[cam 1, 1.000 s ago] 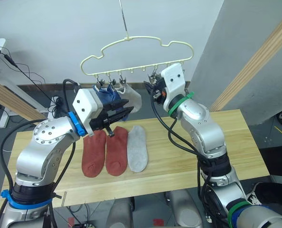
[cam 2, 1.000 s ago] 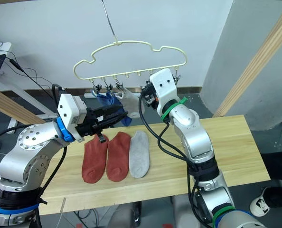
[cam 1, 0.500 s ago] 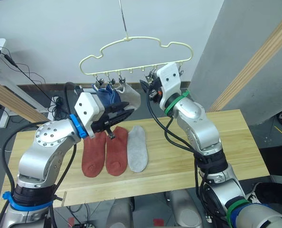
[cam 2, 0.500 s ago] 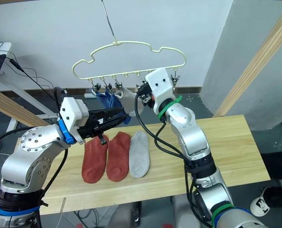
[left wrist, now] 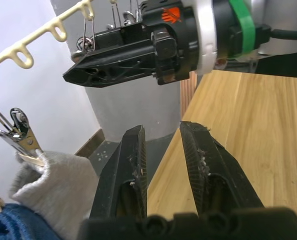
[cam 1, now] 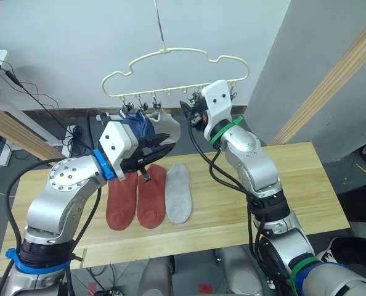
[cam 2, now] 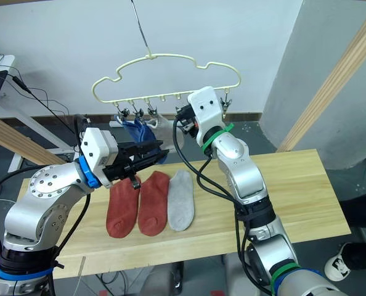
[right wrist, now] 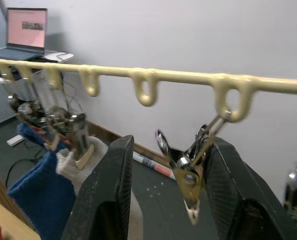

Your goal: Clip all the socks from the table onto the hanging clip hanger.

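The cream clip hanger (cam 1: 165, 49) hangs above the table (cam 1: 294, 185). Two blue socks (cam 1: 137, 126) and a grey sock (cam 1: 166, 125) hang from its left clips. On the table lie two rust-red socks (cam 1: 121, 203) (cam 1: 151, 197) and a second grey sock (cam 1: 178, 192), side by side. My left gripper (cam 1: 164, 145) is open and empty, just below the hanging grey sock (left wrist: 53, 185). My right gripper (cam 1: 189, 111) is open at the clip row, its fingers (right wrist: 106, 200) on either side of a free metal clip (right wrist: 188, 170).
A slanted wooden pole (cam 1: 337, 74) rises at the right and another beam (cam 1: 16, 129) at the left. Cables lie on the floor behind the table. A laptop (right wrist: 26, 30) stands on a desk far back.
My right gripper has moved left and slightly up along the clip row. My left gripper has dropped a little. The socks on the table have not moved.
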Robot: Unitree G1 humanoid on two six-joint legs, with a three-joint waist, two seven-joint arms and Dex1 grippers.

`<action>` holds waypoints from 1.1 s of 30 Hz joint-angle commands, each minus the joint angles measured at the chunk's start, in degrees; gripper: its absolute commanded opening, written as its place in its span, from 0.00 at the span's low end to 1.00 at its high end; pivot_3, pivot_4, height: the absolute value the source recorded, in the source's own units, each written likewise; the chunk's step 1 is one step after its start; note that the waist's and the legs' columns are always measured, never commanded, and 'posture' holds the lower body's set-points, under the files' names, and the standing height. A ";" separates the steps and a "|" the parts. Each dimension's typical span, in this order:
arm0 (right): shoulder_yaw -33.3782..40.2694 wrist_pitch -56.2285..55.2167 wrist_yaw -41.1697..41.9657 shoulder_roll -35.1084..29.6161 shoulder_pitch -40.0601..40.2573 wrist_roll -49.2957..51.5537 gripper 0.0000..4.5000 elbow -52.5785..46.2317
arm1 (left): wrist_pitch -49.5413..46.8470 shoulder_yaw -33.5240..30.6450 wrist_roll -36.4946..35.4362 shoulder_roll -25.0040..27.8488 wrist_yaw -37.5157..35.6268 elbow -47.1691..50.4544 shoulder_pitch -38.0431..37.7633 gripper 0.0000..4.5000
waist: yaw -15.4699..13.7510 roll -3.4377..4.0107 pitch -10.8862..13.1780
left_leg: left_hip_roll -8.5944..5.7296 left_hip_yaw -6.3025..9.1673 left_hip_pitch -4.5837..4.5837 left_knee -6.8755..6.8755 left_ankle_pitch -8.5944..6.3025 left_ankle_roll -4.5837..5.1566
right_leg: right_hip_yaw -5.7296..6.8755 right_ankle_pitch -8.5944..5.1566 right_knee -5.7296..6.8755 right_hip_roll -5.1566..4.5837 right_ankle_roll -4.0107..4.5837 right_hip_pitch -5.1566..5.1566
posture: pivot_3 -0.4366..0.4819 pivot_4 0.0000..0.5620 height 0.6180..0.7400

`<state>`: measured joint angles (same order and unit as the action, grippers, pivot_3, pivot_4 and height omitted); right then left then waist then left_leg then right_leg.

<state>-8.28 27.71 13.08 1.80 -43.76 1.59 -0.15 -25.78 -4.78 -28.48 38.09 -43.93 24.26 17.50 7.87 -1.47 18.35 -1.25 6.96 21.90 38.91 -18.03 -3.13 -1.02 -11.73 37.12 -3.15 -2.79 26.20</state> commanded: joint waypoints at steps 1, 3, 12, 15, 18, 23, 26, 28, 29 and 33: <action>0.64 -1.49 -0.63 0.75 -1.20 0.72 0.46 -1.40 | 1.20 -0.46 0.08 -0.10 -0.05 1.90 -0.39 0.27 | 0.01 0.00 0.00 | 0.00 0.00 0.00 0.00 0.00 0.00 | 0.00 0.00 0.00 0.00 0.00 0.00 | 0.29 0.55 0.92; 0.67 -1.41 -0.69 0.76 -1.19 0.76 0.46 -1.51 | 1.21 -0.35 0.13 -0.21 -0.01 1.95 -0.40 0.27 | 0.02 0.00 0.00 | 0.00 -0.01 0.00 0.00 0.00 0.00 | 0.00 0.00 0.00 0.00 0.00 0.00 | 0.29 0.55 0.92; 0.71 0.27 -0.42 0.38 -1.45 1.06 0.46 -3.88 | 1.39 0.16 0.53 -0.91 0.01 1.81 -0.04 0.27 | 0.03 0.00 0.00 | 0.00 -0.01 0.00 0.00 0.00 0.00 | 0.00 0.00 0.01 0.00 0.00 0.00 | 0.28 0.55 0.92; 0.53 1.28 -0.20 0.23 -1.33 1.30 0.46 -5.35 | 1.48 0.14 0.65 -1.08 0.09 1.71 0.05 0.27 | 0.02 0.00 0.00 | 0.00 -0.01 0.00 0.00 0.00 0.00 | -0.01 0.00 0.01 0.00 0.00 0.00 | 0.28 0.55 0.92; 0.23 1.80 -0.07 -0.04 -1.17 1.32 0.46 -6.33 | 1.51 0.21 0.70 -1.24 0.14 1.72 0.08 0.27 | 0.03 0.00 0.00 | 0.00 -0.01 0.00 0.00 0.00 0.00 | -0.01 0.00 0.01 0.00 0.00 0.00 | 0.28 0.55 0.92; -0.01 2.49 -0.13 -0.05 -1.17 1.60 0.46 -6.89 | 1.44 0.30 0.86 -1.54 0.16 1.81 0.07 0.27 | 0.04 0.00 0.00 | 0.00 -0.01 0.00 0.01 0.00 0.00 | 0.00 0.00 0.03 0.00 0.00 0.00 | 0.28 0.55 0.92; -0.05 2.53 -0.37 0.16 -1.28 1.68 0.46 -6.66 | 1.42 0.36 0.93 -1.60 0.15 1.79 0.09 0.27 | 0.04 0.00 0.00 | 0.00 -0.01 0.00 0.01 0.00 0.00 | 0.00 0.00 0.03 0.00 0.01 0.00 | 0.28 0.55 0.92; -0.04 2.44 -0.66 0.30 -1.39 1.71 0.46 -6.30 | 1.41 0.36 0.95 -1.63 0.18 1.80 0.07 0.27 | 0.04 0.00 0.00 | 0.00 -0.01 0.00 0.01 0.00 0.00 | -0.01 0.00 0.03 0.00 0.01 0.00 | 0.28 0.55 0.92; -0.02 2.40 -0.78 0.33 -1.42 1.72 0.46 -6.19 | 1.40 0.35 0.96 -1.64 0.20 1.81 0.06 0.27 | 0.03 0.00 0.00 | 0.00 -0.01 -0.01 0.01 0.00 0.00 | 0.00 0.00 0.03 0.00 0.01 0.00 | 0.28 0.55 0.92; 0.19 2.22 -1.21 0.51 -1.42 1.74 0.41 -5.94 | 1.36 0.24 0.99 -1.78 0.34 1.77 -0.14 0.27 | 0.04 0.00 0.00 | 0.00 -0.01 0.00 0.01 0.00 0.00 | 0.00 0.00 0.03 0.00 0.01 0.00 | 0.28 0.56 0.92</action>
<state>-8.07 30.64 12.31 1.69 -43.79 2.98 -4.17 -25.63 -4.30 -27.54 36.53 -43.81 24.25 17.52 7.91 -1.47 18.35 -1.25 6.95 21.89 38.92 -18.03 -3.13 -1.03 -11.72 37.15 -3.15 -2.79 26.20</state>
